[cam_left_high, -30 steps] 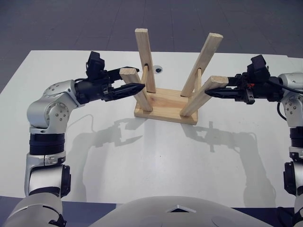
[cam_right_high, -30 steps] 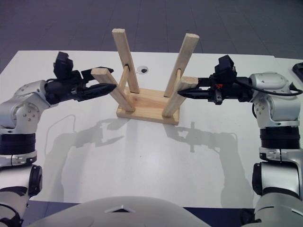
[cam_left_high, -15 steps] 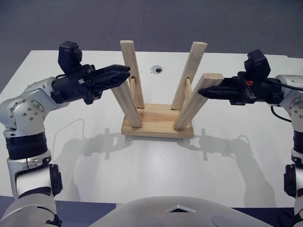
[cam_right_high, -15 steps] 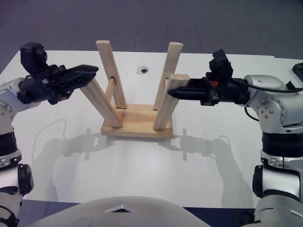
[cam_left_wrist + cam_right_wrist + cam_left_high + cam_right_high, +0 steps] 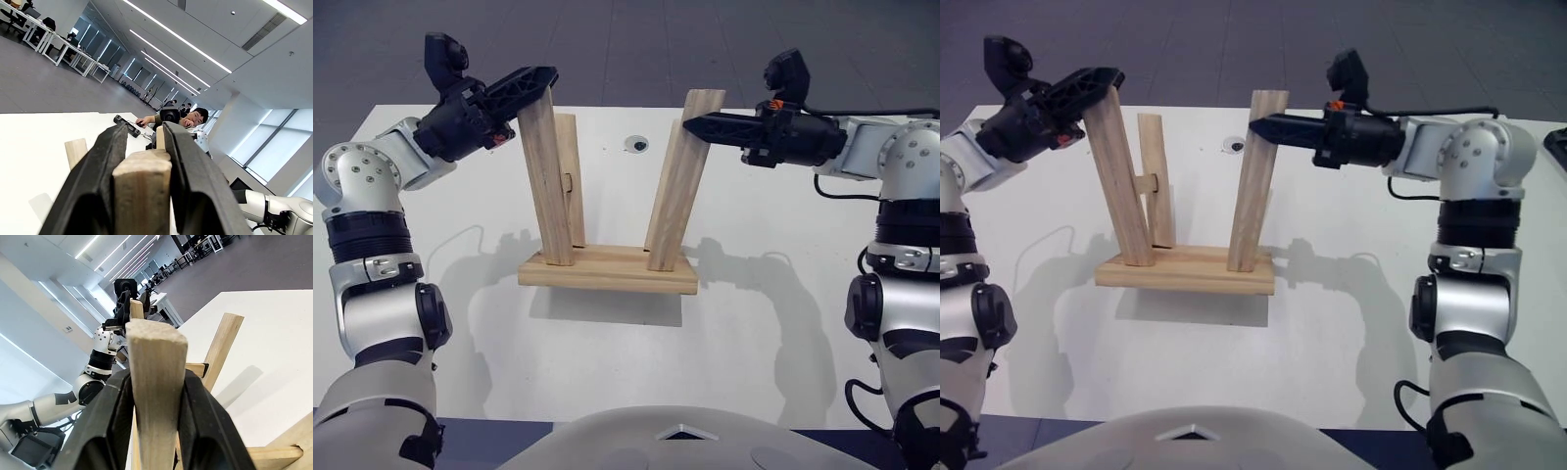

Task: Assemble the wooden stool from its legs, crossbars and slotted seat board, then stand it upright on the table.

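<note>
The wooden stool hangs upside down, its seat board [image 5: 607,272] lowest and its legs pointing up. My left gripper [image 5: 543,78] is shut on the top end of the near left leg [image 5: 546,186]. In the left wrist view, black fingers [image 5: 93,196] press both sides of that leg end [image 5: 142,191]. On the top of the near right leg [image 5: 674,191] my right gripper [image 5: 690,122] is shut, and that leg end [image 5: 156,362] sits between its fingers [image 5: 112,416]. A back leg [image 5: 570,166] and a short crossbar [image 5: 568,181] show behind. The board is held clear of the table.
The white table [image 5: 754,323] spreads wide around the stool, with bare room in front and on both sides. A small round hole [image 5: 634,145] lies in the tabletop behind the stool. The board's shadow falls just in front of it.
Both grippers have risen with the leg ends in them. The stool has tilted, and it has shifted a little to the left.
</note>
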Tool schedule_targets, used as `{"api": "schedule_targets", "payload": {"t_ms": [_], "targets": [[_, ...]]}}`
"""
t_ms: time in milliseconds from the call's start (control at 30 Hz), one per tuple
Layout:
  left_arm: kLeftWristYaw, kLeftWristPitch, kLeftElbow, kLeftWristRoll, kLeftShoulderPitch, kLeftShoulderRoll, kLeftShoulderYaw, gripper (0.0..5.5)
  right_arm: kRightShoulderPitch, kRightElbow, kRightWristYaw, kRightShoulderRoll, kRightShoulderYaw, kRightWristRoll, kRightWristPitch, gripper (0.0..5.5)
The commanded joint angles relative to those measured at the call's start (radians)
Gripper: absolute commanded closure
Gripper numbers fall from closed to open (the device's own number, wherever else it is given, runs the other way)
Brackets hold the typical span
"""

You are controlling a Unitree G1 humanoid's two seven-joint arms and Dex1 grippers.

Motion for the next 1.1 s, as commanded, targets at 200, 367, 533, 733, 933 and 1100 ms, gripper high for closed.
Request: {"api": "schedule_targets", "payload": {"t_ms": [200, 367, 533, 733, 933, 1100], "targets": [[-0.100, -0.189, 0.432, 0.314, -0.101, -0.159, -0.211, 3.64, -0.144, 0.505, -0.236, 0.134, 0.151, -0.357, -0.283, 3.14], [-0.059, -0.358, 0.638, 0.421, -0.156, -0.175, -0.163, 2.73, -0.184, 0.702, -0.223, 0.186, 0.127, -0.441, -0.414, 2.25], [-0.006, -0.448, 0.720, 0.448, -0.182, -0.177, -0.084, 1.70, -0.206, 0.764, -0.174, 0.186, 0.103, -0.483, -0.452, 1.29], [0.099, -0.535, 0.753, 0.409, -0.206, -0.157, 0.069, 0.58, -0.193, 0.780, -0.160, 0.172, 0.006, -0.462, -0.492, 0.24], [0.087, -0.609, 0.732, 0.375, -0.236, -0.153, 0.198, 0.11, -0.139, 0.761, -0.154, 0.174, -0.095, -0.434, -0.510, 0.10], [0.115, -0.672, 0.713, 0.379, -0.257, -0.156, 0.249, 0.11, -0.107, 0.730, -0.153, 0.149, -0.179, -0.403, -0.540, 0.10]]}}
